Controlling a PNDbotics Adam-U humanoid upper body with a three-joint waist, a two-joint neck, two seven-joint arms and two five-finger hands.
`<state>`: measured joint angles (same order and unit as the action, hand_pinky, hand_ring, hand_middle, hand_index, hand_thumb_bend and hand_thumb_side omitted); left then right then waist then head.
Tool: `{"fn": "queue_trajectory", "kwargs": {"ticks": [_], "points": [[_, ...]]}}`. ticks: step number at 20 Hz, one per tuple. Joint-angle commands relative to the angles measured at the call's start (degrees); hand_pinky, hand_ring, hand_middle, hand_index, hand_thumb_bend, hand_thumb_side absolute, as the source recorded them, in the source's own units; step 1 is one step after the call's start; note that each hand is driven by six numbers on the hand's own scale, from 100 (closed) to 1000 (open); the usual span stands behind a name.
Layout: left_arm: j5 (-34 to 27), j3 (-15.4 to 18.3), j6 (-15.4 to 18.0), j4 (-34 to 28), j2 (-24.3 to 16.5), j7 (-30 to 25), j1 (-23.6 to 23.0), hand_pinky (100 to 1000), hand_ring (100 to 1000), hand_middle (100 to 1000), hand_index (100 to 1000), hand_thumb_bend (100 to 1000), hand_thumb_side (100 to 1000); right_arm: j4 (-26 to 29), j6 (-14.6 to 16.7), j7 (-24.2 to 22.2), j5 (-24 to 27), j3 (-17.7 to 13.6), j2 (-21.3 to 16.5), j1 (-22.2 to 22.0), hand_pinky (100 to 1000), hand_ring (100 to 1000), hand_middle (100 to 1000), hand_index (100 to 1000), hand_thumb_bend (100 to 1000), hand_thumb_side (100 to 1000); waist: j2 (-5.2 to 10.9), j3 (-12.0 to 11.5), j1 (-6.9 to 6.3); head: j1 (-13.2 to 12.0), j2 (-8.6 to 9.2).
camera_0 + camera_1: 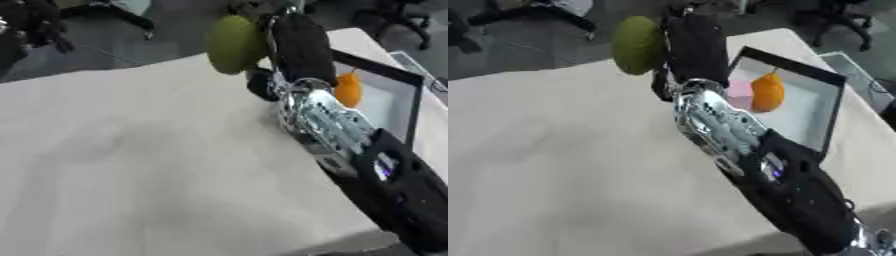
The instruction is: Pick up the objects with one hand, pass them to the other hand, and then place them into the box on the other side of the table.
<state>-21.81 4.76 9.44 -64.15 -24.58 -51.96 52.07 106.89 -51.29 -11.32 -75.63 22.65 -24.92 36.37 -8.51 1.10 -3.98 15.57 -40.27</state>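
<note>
The green rounded object (pixel 637 45) is off the bench, held up against the right hand (pixel 695 47) near the far edge of the bench (pixel 149 165). The hand's black fingers (pixel 302 47) seem wrapped around its side, though the grasp itself is largely hidden behind the hand. To the right lies the black-rimmed box (pixel 833 107) with a pale floor; an orange object (pixel 767 92) and something pink (pixel 739 92) beside it already lie inside.

Judging by this, the carry is the step in hand: the green object is up and with the right hand, and the box sits on that same side. The left hand shows only partly, at the top-left edge, so whether a handover is still due cannot be read. The next move calls for swinging the object rightward over the box's near rim and letting it go clear of the orange one.

The right arm (pixel 737 135) reaches in from the lower right corner and stretches diagonally up across the bench, silver forearm exposed, wrist raised, hand at the far end.
</note>
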Motion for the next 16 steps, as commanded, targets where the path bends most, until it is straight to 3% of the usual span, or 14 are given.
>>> {"fn": "queue_trajectory", "kwargs": {"ticks": [1, 4, 8, 9, 12, 13, 15, 16], "points": [[-2.84, 2.09, 2.84, -1.80, -6.16, -0.01, -1.79, 708, 543, 606, 749, 100, 566, -3.02, -0.66, 2.73, -2.88, -4.68, -2.54, -0.50, 677, 600, 433, 309, 100, 100, 1.42, -0.22, -0.05, 2.35, -0.40], [-5.36, 3.45, 5.36, -2.74, -10.26, -0.01, -5.74, 708, 543, 606, 748, 100, 569, -7.07, -0.68, 5.25, -3.91, -8.76, -3.43, -1.81, 673, 597, 433, 320, 100, 100, 1.46, -0.33, -0.11, 3.17, -0.56], [-8.73, 5.58, 7.08, -4.24, -13.81, -0.01, -11.20, 708, 543, 607, 748, 100, 583, -12.55, -0.68, 7.48, -1.13, -14.23, -5.07, -3.44, 677, 606, 445, 368, 100, 100, 1.32, -0.56, 0.00, 3.87, -0.64], [-9.60, 6.13, 6.97, -4.89, -14.18, -0.01, -12.61, 708, 543, 606, 748, 100, 587, -13.95, -0.68, 7.03, -0.28, -15.64, -5.52, -3.83, 685, 618, 458, 414, 100, 100, 1.30, -0.72, 0.04, 4.08, -0.65], [-12.21, 7.83, 6.24, -7.89, -14.95, -0.01, -16.47, 710, 546, 608, 751, 100, 575, -18.19, -0.68, 4.77, 2.31, -19.88, -6.72, -5.76, 734, 704, 572, 727, 100, 100, 1.08, -1.58, 0.31, 4.88, -0.47], [-13.09, 8.34, 6.05, -8.90, -15.24, -0.01, -17.41, 710, 546, 608, 752, 100, 569, -19.64, -0.68, 3.91, 3.20, -21.32, -7.29, -6.36, 746, 723, 605, 783, 100, 100, 0.99, -1.96, 0.45, 5.13, -0.48], [-14.92, 9.42, 5.85, -10.75, -15.95, -0.01, -19.21, 710, 546, 608, 754, 100, 564, -22.61, -0.68, 2.10, 5.02, -24.29, -9.13, -7.54, 771, 763, 684, 861, 323, 137, 0.82, -2.91, 0.77, 5.63, -0.51], [-15.75, 9.82, 5.68, -11.40, -16.24, -0.01, -19.88, 710, 546, 608, 754, 100, 564, -23.99, -0.68, 1.25, 5.88, -25.68, -9.97, -7.96, 779, 776, 706, 881, 387, 171, 0.76, -3.35, 0.91, 5.85, -0.55]]}}
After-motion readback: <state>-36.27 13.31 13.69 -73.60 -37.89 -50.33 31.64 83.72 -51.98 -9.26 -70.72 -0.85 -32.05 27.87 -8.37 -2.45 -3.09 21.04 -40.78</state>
